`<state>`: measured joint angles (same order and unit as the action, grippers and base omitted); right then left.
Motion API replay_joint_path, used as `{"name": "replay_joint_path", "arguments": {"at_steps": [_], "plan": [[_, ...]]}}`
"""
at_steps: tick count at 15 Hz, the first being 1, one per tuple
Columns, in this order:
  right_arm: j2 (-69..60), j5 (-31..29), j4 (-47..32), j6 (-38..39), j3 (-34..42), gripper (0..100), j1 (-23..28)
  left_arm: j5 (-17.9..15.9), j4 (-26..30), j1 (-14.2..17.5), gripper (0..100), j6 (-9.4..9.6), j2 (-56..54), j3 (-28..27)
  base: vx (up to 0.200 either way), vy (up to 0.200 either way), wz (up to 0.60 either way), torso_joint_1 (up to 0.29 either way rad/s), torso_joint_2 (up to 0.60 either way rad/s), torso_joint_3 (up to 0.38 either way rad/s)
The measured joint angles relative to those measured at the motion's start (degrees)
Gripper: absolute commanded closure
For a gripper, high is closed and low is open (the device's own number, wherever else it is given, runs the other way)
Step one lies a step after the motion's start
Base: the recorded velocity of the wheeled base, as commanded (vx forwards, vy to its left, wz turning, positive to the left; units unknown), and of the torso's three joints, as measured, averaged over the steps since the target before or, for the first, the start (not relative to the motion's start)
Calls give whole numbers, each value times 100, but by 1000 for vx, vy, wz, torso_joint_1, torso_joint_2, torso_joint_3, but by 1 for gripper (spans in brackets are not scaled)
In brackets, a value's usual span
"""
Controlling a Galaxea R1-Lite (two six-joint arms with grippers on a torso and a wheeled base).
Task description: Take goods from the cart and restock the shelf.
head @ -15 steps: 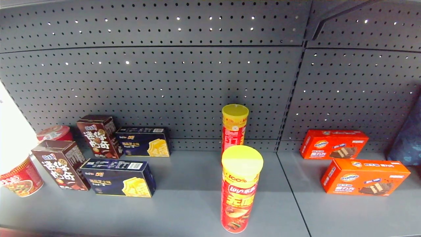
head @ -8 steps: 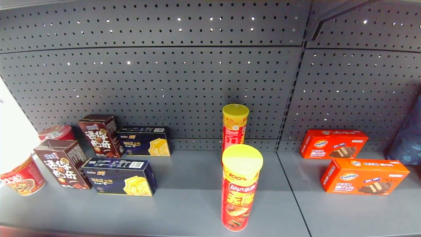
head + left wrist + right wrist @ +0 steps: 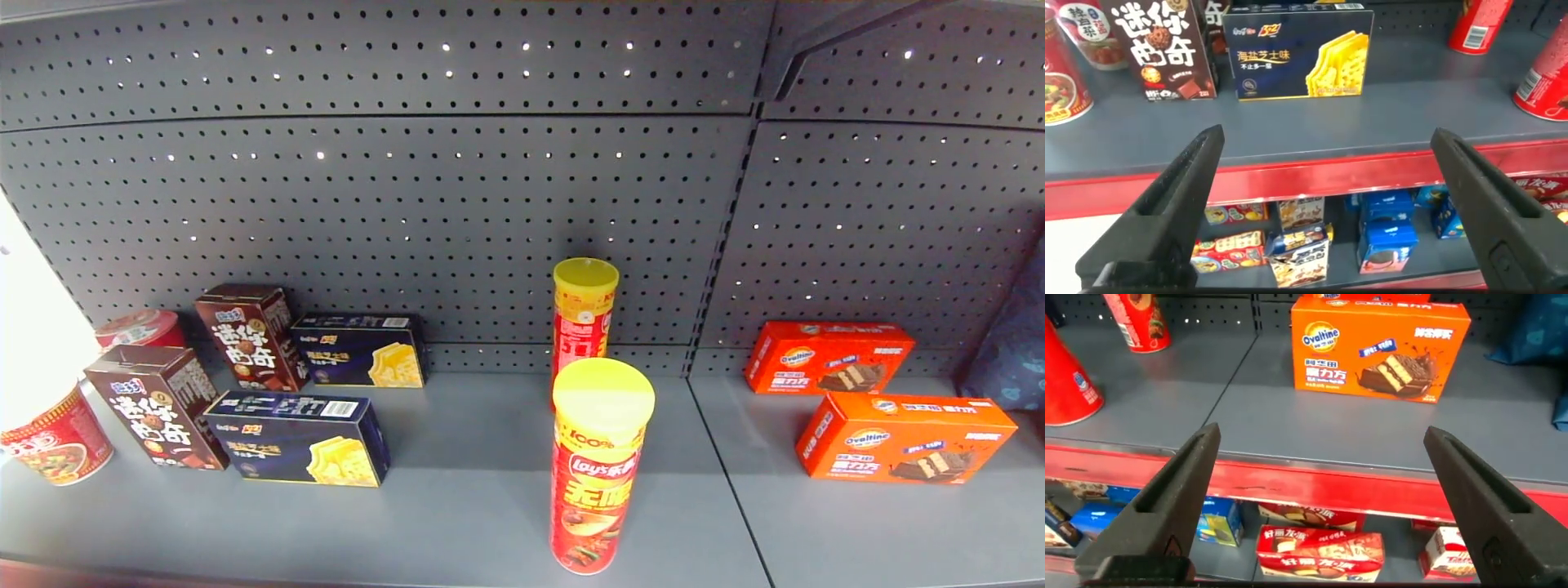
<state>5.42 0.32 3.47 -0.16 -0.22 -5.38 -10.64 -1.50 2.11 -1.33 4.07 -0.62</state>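
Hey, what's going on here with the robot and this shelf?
Nothing is being handled right now. The robot faces the shelf, and its left hand and right hand are both open and empty, just in front of the shelf's red edge. The left hand lines up with a navy box, the right with an orange box. Two chip cans, brown boxes and noodle cups already stand on the shelf.
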Motion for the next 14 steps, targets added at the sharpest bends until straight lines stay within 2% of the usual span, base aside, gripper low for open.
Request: {"name": "replay_joint_path", "arguments": {"at_steps": [2,4,5,6,8,9,14], "plan": [[0,-589,11,13,4,0,6,50,0,-2,0,-4,2,0,0,0,0,0,0,0],[0,-1860,11,166,9,0,9,211,-2,-2,0,-22,2,10,0,0,0,0,0,0],[2,-1966,2,188,12,0,9,274,-60,-2,0,-30,2,13,0,0,0,0,0,0],[2,-1783,-4,177,17,0,0,268,-77,1,0,-26,4,22,0,0,0,0,0,0],[5,-474,-140,177,17,0,-2,228,-95,0,0,-23,4,24,0,0,0,0,0,0],[5,-102,-374,135,17,0,-2,224,-95,-18,0,-28,0,27,0,0,0,0,0,0],[6,-34,-361,84,22,0,-2,285,-22,-211,0,-72,-304,-6,0,0,0,0,0,0]]}}
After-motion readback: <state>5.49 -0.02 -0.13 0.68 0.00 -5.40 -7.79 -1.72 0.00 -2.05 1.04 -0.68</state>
